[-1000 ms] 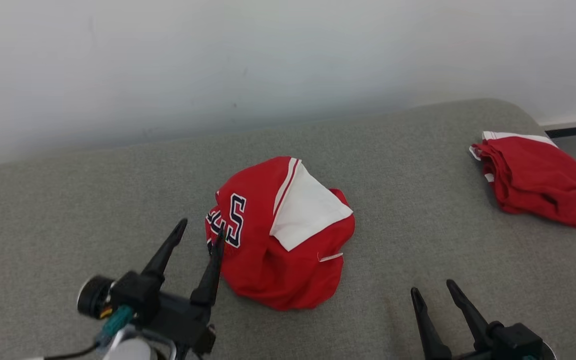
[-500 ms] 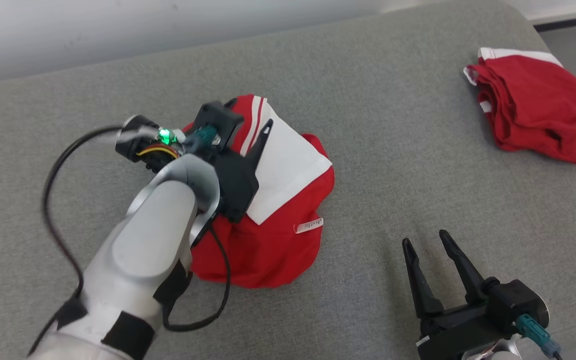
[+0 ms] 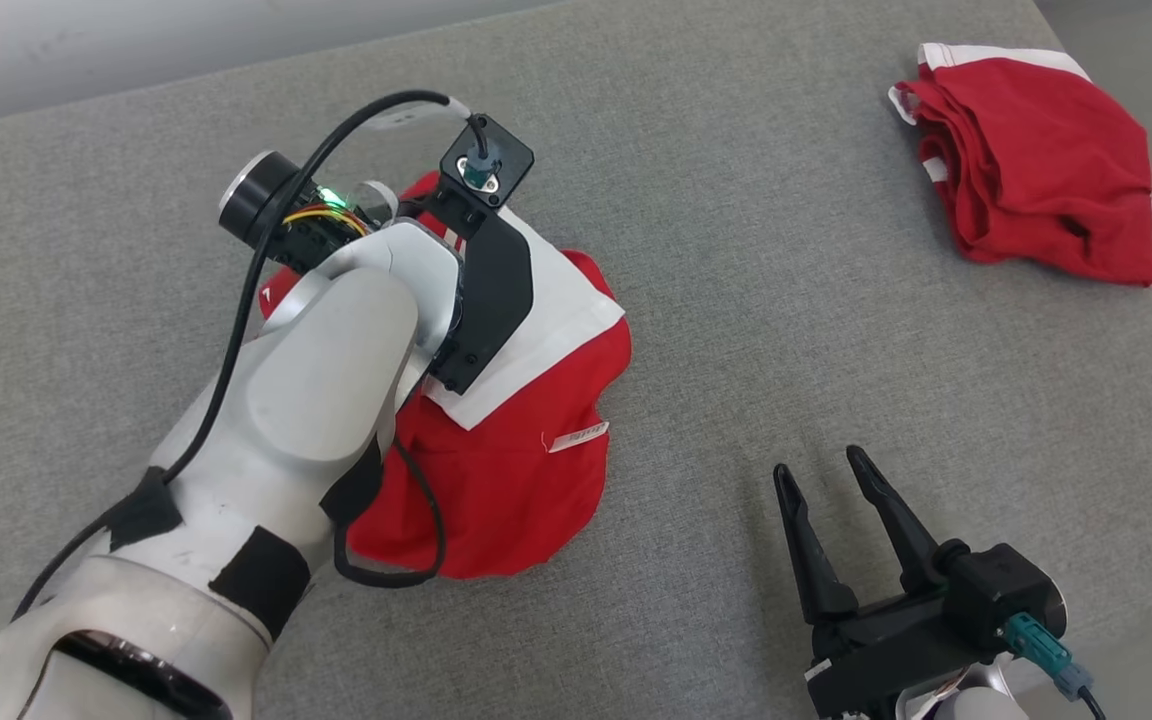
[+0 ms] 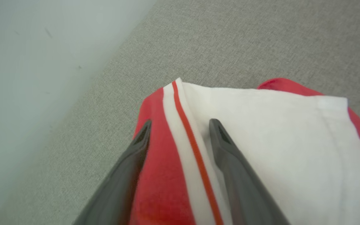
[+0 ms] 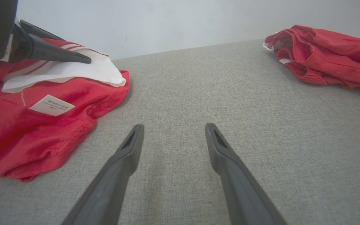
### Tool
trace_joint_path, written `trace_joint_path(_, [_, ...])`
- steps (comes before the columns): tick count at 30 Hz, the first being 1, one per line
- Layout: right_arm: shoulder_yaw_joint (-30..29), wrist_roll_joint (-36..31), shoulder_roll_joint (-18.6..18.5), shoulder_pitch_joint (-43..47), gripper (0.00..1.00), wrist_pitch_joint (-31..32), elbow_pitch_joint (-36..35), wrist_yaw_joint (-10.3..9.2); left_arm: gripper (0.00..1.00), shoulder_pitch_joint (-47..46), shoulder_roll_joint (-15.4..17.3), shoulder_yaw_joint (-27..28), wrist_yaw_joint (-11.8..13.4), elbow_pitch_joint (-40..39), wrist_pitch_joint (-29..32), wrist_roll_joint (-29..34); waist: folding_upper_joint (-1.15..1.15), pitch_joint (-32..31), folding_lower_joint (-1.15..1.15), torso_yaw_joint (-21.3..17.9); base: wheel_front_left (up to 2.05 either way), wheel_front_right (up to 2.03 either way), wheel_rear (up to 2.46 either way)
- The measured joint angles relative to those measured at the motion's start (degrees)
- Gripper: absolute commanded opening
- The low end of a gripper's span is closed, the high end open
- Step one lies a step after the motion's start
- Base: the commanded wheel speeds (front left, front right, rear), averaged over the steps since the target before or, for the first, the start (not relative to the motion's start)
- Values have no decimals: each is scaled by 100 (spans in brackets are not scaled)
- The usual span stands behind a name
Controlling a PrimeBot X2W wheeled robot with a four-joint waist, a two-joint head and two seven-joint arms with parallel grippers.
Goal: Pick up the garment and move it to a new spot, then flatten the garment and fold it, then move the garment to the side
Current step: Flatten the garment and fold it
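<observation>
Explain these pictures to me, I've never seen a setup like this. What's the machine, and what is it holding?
It is a robot with two arms, each ending in two long dark fingers. One picture looks down from a camera on its head; the other two look along each arm's fingers from its wrists. On a grey padded surface lie a crumpled red and white garment and, far right, a second red garment. The left fingers are spread open over the crumpled garment's striped edge, with the stripe between them. The right fingers are open over bare surface. Nothing is held yet.
</observation>
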Motion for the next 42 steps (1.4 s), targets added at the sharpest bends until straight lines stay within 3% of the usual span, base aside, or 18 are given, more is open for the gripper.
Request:
trace_joint_path(1, [-1, 7, 5, -13, 100, 0, 3, 0, 11, -34, 0, -59, 0, 12, 67, -52, 0, 10, 0, -16, 0, 0, 0])
trace_joint_path(2, [-2, 7, 9, -26, 100, 0, 3, 0, 0, -66, -3, -114, 0, 35, 130, -65, 0, 21, 0, -29, 0, 0, 0])
trace_joint_path(6, [-43, 7, 36, -59, 100, 0, 1, 0, 0, -114, 1, -222, 53, 34, -41, -129, 0, 61, 0, -54, 0, 0, 0])
trace_joint_path(10, [-69, 7, 49, -57, 100, 0, 15, 0, 0, -97, 1, -167, 162, -247, -828, -413, 0, 41, 0, -48, 0, 0, 0])
trace_joint_path(17, [10, 35, 82, -47, 100, 0, 109, 0, 0, 47, 4, -46, 215, -984, -2324, -1694, -1, -172, -1, -48, 0, 0, 0])
trace_joint_path(21, [93, 56, 65, -41, 100, 0, 151, 0, 0, -214, 3, 10, 343, -1226, -3370, -2162, -1, -374, -1, -88, 0, 0, 0])
trace_joint_path(24, [78, 91, 8, 82, 100, 0, 179, 0, 0, -546, 7, 87, 337, -1570, -4124, -2914, -1, -601, -2, -133, 0, 0, 0])
trace_joint_path(28, [-31, 92, -25, 178, 100, 0, 160, 0, 0, -345, -2, 100, 203, -1957, -4258, -3674, -2, -776, -2, -122, 0, 0, 0])
trace_joint_path(32, [-132, 85, -14, 213, 100, 0, 103, 0, 0, 463, -5, 277, 67, -2362, -4276, -3723, -2, -810, -2, -39, 0, 0, 0])
trace_joint_path(35, [-214, 63, 15, 305, 100, 0, 68, 0, 0, 2001, -7, 736, -390, -2718, -4275, -3205, -2, -792, -1, 118, 0, 0, 0])
trace_joint_path(41, [-309, 45, 3, 346, 100, 0, 36, 0, 0, 3853, 74, 1648, -771, -2833, -4274, -2313, -1, -803, -1, 317, 0, 0, 0])
trace_joint_path(42, [-318, 43, -4, 370, 100, 0, 31, 0, 8, 4062, 70, 1842, -792, -2877, -4275, -2279, -2, -816, -1, 344, 0, 0, 0])
